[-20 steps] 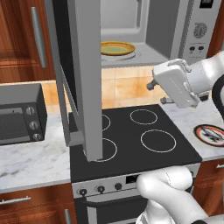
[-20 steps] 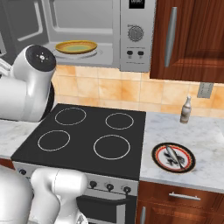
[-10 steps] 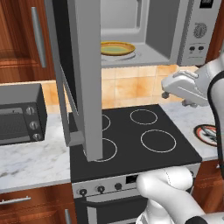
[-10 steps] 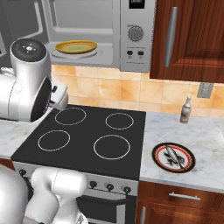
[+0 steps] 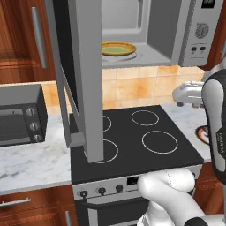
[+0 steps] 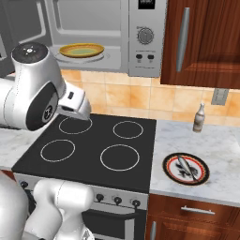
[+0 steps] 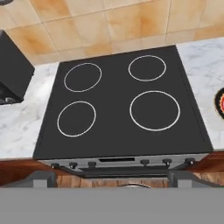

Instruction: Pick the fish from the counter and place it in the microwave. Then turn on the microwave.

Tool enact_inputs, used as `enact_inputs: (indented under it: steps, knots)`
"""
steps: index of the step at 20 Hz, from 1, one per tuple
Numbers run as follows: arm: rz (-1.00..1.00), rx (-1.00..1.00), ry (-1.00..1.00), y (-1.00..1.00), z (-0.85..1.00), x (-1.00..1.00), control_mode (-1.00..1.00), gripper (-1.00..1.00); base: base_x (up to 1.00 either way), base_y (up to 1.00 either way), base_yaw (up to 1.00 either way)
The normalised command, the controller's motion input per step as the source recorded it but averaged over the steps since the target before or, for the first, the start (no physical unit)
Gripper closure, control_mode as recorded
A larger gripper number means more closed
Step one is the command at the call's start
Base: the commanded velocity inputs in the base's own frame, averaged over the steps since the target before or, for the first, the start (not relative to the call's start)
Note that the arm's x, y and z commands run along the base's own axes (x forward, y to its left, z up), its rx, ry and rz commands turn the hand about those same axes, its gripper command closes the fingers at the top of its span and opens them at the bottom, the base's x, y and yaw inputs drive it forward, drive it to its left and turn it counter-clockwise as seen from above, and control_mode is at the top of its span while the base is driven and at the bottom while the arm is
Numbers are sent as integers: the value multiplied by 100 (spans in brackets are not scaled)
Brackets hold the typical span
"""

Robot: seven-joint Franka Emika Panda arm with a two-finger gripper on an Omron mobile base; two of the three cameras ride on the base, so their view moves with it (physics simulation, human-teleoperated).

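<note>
1. The stovetop (image 6: pixel 93 145) is the landmark: black, four rings, set into the counter (image 6: pixel 197 140).
2. Right of the stovetop, on the counter, sits a red-rimmed plate (image 6: pixel 186 168); the fish (image 6: pixel 183 167) lies on it (slender, greyish).
3. Behind that plate, by the tiled wall, stands a small bottle (image 6: pixel 199 117).
4. Above the stovetop hangs the microwave (image 6: pixel 145 37), its door (image 5: pixel 84 79) swung wide open, a yellow dish (image 6: pixel 81 49) inside.
5. Left of the stovetop sits a dark toaster oven (image 5: pixel 20 115).
6. The gripper (image 5: pixel 185 95) hangs high in front of the stovetop's middle, jaws spread wide, grasping nothing.
</note>
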Motion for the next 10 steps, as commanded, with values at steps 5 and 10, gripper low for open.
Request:
enact_inputs:
  steps: [5, 10]
  knots:
    - [-4, -13, 2, -50, -28, 10, -100, -100, 0, 0, 0]
    - [-2, -2, 8, -53, -32, 19, -100, -100, 0, 0, 0]
